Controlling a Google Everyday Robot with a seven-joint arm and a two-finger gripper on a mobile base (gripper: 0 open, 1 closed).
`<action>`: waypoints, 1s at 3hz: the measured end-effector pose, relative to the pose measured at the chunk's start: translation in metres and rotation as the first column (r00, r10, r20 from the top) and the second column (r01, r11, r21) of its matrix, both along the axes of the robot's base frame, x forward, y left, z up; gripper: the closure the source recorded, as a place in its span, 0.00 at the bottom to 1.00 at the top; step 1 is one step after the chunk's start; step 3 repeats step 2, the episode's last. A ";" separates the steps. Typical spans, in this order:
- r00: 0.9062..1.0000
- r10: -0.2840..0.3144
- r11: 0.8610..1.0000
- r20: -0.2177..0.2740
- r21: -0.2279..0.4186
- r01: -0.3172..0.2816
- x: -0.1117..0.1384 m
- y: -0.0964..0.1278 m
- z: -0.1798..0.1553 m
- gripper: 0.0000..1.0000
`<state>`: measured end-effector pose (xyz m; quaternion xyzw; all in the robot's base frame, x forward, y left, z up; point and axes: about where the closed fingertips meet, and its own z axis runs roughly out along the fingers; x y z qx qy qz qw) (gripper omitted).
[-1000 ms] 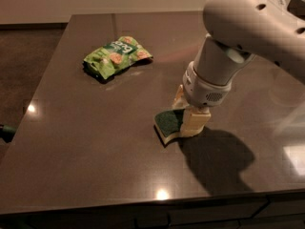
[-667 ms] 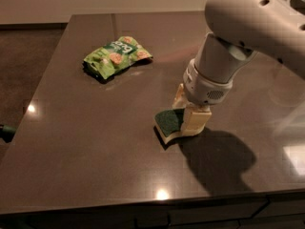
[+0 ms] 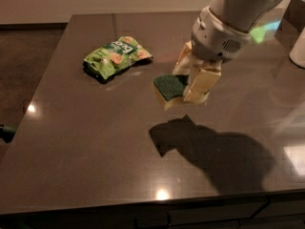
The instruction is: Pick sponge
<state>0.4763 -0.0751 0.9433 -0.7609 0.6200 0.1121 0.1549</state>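
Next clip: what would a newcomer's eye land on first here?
First, the gripper at centre right, shut on the green and yellow sponge. The sponge looks lifted off the dark table, since its shadow lies apart from it, nearer the front edge. Next comes the bright green snack bag, lying towards the back left of the table.

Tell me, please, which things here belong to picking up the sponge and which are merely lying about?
For the job:
- sponge, gripped and held well above the tabletop
- claw, shut on the sponge, right of the table's middle

Lying about:
- green snack bag, on the table to the left of the sponge
- white object at the right edge, too cropped to identify
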 end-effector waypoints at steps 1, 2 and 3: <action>0.999 0.037 0.998 0.034 0.049 -0.039 0.004 0.015 0.041 1.00; 0.998 0.026 0.998 0.050 0.056 -0.029 0.008 0.018 0.038 1.00; 0.998 0.026 0.998 0.050 0.056 -0.029 0.008 0.018 0.038 1.00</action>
